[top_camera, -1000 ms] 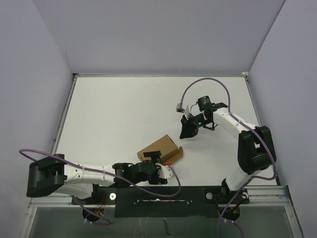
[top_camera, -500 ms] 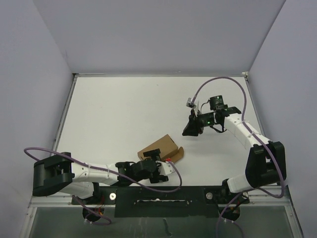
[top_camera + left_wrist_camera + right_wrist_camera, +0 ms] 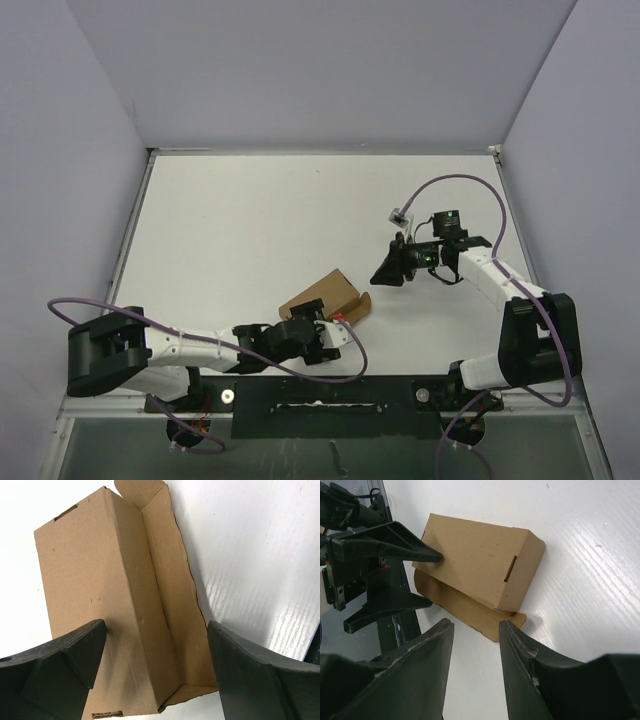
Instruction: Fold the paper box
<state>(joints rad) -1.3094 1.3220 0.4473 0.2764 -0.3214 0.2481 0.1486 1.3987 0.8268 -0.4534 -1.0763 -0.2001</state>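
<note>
The brown paper box (image 3: 322, 297) lies near the table's front middle as a closed carton, with one long flap (image 3: 357, 309) spread flat on its right. My left gripper (image 3: 322, 336) is open at the box's near end. In the left wrist view the box (image 3: 100, 595) lies between the two spread fingers (image 3: 65, 655), and I cannot tell whether they touch it. My right gripper (image 3: 384, 268) hovers open and empty to the right of the box. In the right wrist view its fingertips (image 3: 447, 627) frame the flap's corner below the box (image 3: 475, 562).
A small red piece (image 3: 341, 320) shows beside the left gripper's tip. A black strip (image 3: 330, 398) runs along the near table edge between the arm bases. Grey walls close in the table at the back and both sides. The left gripper's fingers (image 3: 395, 540) show in the right wrist view.
The right arm has swung right and toward the near side, and its gripper has risen slightly. The left gripper has hardly moved. The box has hardly moved.
</note>
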